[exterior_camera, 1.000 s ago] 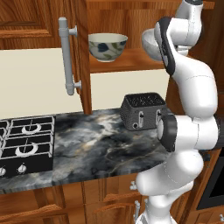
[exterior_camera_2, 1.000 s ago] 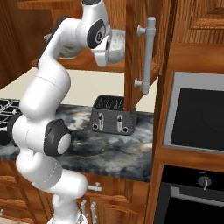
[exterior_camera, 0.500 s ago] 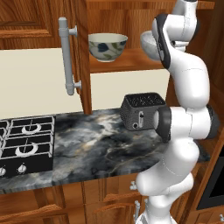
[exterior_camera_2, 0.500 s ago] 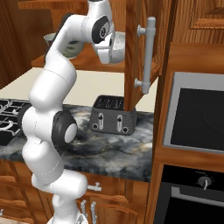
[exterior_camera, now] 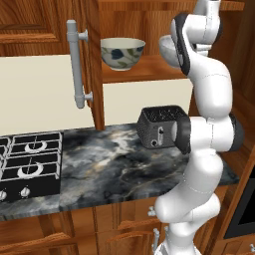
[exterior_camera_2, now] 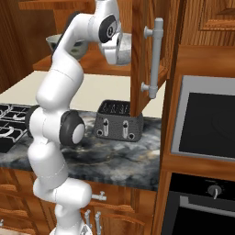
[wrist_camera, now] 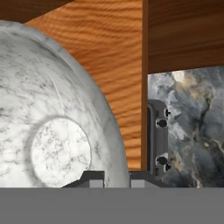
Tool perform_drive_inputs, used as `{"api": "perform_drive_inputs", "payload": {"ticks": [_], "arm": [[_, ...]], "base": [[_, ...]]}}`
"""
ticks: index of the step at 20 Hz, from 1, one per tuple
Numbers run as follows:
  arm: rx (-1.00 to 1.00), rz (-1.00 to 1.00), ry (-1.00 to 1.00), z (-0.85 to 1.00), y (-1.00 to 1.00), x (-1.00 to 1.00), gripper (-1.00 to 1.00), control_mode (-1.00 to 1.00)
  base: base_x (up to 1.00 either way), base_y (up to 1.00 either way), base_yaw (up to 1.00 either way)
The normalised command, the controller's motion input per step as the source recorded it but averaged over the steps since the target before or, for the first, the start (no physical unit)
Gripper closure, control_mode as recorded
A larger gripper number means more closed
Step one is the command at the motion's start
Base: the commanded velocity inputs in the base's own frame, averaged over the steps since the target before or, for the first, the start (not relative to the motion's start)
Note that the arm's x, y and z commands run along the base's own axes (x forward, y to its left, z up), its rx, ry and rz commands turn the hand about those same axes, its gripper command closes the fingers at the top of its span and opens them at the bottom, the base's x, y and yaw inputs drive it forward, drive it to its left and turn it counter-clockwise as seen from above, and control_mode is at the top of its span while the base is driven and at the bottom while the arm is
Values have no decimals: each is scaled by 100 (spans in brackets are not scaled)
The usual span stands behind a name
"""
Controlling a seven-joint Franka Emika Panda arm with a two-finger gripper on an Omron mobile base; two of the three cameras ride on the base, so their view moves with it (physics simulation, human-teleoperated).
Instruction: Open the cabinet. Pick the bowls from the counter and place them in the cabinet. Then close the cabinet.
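The reddish-brown wooden wall cabinet (exterior_camera: 94,60) stands open, its left door swung out with the long silver bar handle (exterior_camera: 75,64) facing the camera, and the right door (exterior_camera_2: 140,55) also open. The cream bowl with the blue and green leaf pattern (exterior_camera: 122,53) already sits upright on the cabinet's lower shelf (exterior_camera: 142,73), towards its left. The second, speckled whitish-grey round bowl (wrist_camera: 48,127) is held at its rim by the pincer (wrist_camera: 111,177), whose tips are closed on the rim edge; it is up at shelf height, at the right end of the opening, to the right of the first bowl.

So opening is done and one bowl is stowed. Judging from this, what is left is to set the grey bowl down on the shelf, let go, pull back, and shut both doors.

The held bowl is roughly upright, only slightly tilted, with its inside seen from the hand; being round, it has no long axis. The dark marble desk (exterior_camera: 114,169) carries a black toaster (exterior_camera: 159,127) and no bowls.
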Motion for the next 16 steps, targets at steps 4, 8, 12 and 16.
{"api": "perform_drive_inputs", "payload": {"ticks": [4,8,12,16], "arm": [[0,0,2,-33,0,23,-100,-100],[0,0,-1,-3,0,6,-100,-100],[0,0,-3,0,0,0,-100,-100],[0,0,-2,0,0,0,-100,-100]], "base": [[0,0,0],[0,0,0],[0,0,0],[0,0,0]]}}
